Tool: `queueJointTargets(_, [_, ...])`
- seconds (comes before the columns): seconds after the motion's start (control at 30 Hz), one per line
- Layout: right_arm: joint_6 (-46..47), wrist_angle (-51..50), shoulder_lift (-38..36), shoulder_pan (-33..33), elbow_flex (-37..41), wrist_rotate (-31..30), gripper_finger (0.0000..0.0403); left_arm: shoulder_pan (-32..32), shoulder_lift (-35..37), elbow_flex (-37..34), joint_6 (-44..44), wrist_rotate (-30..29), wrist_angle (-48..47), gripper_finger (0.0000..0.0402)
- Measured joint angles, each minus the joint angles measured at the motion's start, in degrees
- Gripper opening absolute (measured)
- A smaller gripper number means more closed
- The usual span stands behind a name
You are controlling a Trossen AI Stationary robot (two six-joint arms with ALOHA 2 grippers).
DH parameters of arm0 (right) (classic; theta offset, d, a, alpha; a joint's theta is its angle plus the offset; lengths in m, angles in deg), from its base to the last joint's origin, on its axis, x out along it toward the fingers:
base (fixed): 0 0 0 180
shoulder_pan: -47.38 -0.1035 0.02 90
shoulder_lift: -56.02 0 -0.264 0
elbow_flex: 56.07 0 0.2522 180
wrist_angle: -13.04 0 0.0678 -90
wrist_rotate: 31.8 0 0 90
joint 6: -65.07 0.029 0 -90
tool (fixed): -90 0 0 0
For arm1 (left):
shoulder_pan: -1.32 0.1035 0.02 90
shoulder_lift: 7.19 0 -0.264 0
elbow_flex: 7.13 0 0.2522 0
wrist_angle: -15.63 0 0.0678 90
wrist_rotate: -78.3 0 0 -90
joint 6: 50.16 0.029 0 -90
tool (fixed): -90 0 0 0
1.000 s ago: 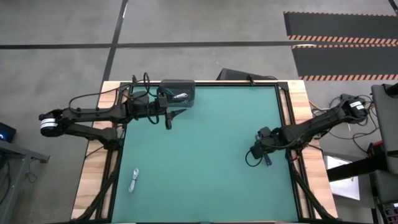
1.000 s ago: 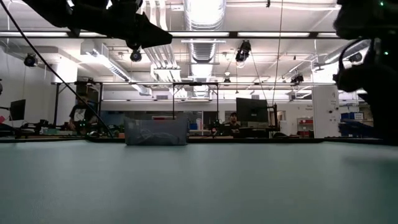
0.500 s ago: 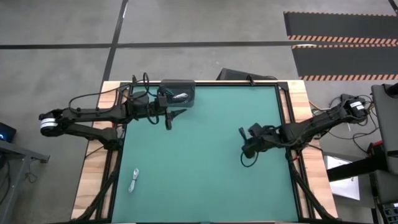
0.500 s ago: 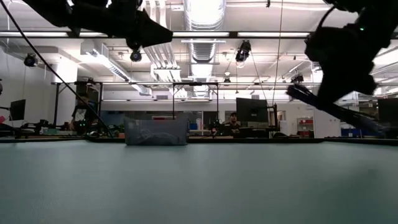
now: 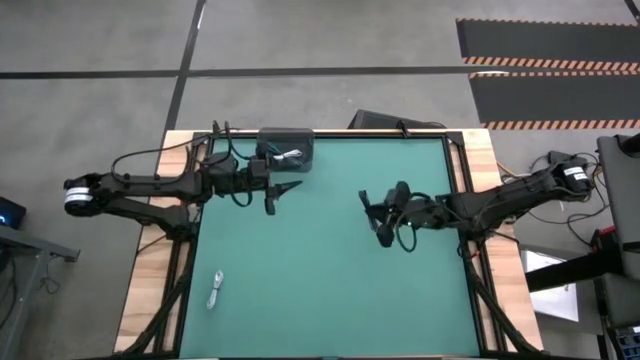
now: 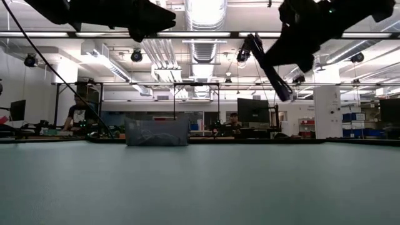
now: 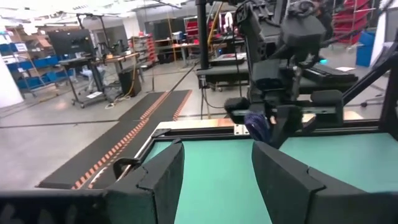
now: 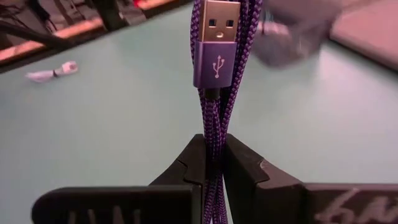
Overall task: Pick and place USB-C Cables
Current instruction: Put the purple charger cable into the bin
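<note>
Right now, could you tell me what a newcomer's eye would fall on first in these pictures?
Most striking is the purple braided cable, clamped in the right pincer and held above the middle of the green table, its USB plug filling the right wrist view. Next comes the left pincer, open beside the dark bin at the table's far edge. A white cable lies alone near the front left corner.

floor [image 5: 330, 40]: grey concrete | ceiling [image 6: 200, 12]: strip lights, ducts | far desks [image 6: 250, 128]: perhaps monitors
</note>
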Motion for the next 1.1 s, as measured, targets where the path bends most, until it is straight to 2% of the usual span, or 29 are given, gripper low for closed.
queueJointTargets(0.33, [-17.6, 16.7, 4.5, 2.5, 0.0, 2.8, 0.0023, -2.5, 0.0, 0.0, -1.9, 0.0, 0.1, 0.0173])
queueJointTargets(0.6, [-27.0, 33.4, 10.5, 4.3, 0.0, 11.0, 0.0023, -4.9, -2.2, 0.0, -3.0, 0.0, 2.5, 0.0173])
queueJointTargets(0.9, [-29.6, 45.7, 15.1, 8.1, 0.1, 21.0, 0.0023, -7.2, -7.6, 0.1, -5.7, 0.0, 7.8, 0.0173])
queueJointTargets(1.1, [-30.7, 48.1, 15.4, 9.6, 0.1, 21.8, 0.0023, -7.4, -12.7, 0.1, -8.8, 0.0, 12.2, 0.0173])
